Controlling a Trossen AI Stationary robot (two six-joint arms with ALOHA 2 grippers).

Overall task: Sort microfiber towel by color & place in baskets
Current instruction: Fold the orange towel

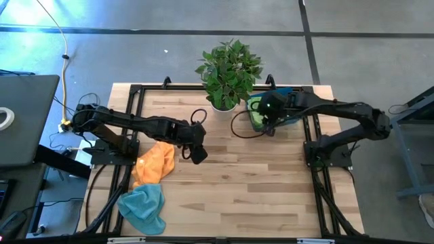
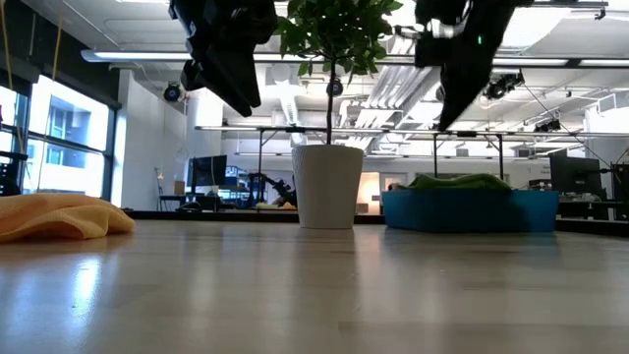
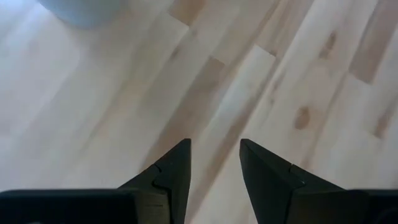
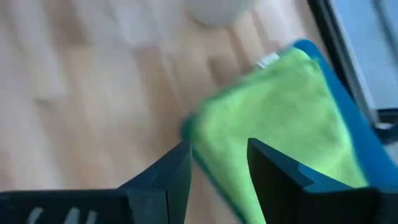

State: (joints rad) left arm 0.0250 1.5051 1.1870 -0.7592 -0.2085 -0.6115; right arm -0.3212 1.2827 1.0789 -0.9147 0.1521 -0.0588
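A green microfiber towel lies in the dark teal-blue basket at the table's far right, beside the white plant pot. My right gripper hangs open above the towel's near-left corner, well clear of it in the low view. An orange towel lies crumpled on the wood at the left. A light blue towel lies nearer the front left edge. My left gripper stands open over bare wood, just right of the orange towel, with nothing between its fingers.
The potted plant stands at the far middle, close to the basket's left side. Black frame rails run along the table's left and right edges. Bare wood fills the middle and near right.
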